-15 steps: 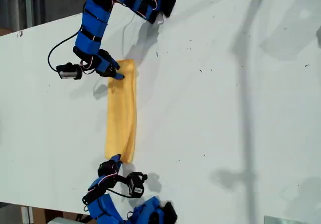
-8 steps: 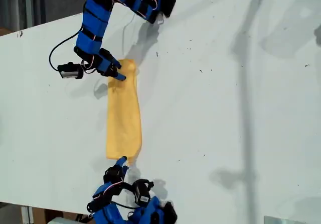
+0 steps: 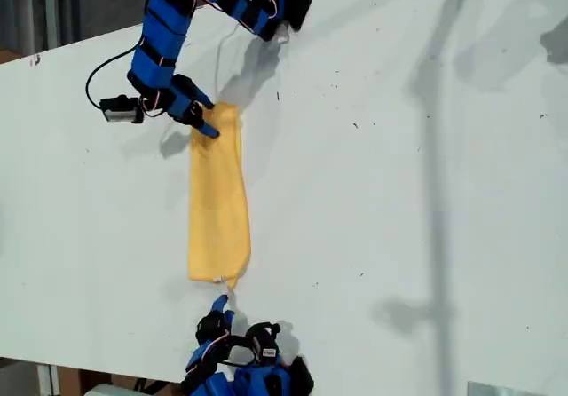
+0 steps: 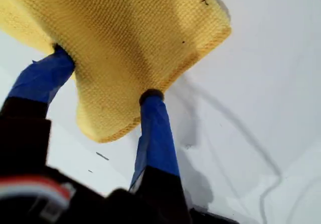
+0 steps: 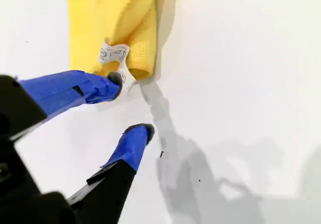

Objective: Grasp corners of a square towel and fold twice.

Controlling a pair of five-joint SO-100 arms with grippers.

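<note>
The yellow-orange towel (image 3: 217,201) lies folded into a long narrow strip on the white table (image 3: 399,192). My first gripper (image 3: 206,122) is at the strip's end nearer the exterior view's top. It is open, with its two blue fingertips (image 4: 150,98) spread apart on a rounded corner of the towel (image 4: 125,33). My second gripper (image 3: 219,304) is open just off the strip's other end, clear of the cloth. In the second wrist view, one fingertip (image 5: 116,78) of the second gripper (image 5: 130,103) sits beside the small white tag (image 5: 113,53) at the towel (image 5: 115,18) corner.
The arm bases stand at the exterior view's top (image 3: 275,5) and bottom (image 3: 266,380) edges, with a black cable (image 3: 98,90) looping off the first arm. The table's edge (image 3: 53,54) runs along the exterior view's upper left. Bare white tabletop fills the exterior view's right.
My second gripper let go of the towel's end and pulled back toward the exterior view's bottom. That end dropped flat and spread a little. My first gripper shifted slightly up and left.
</note>
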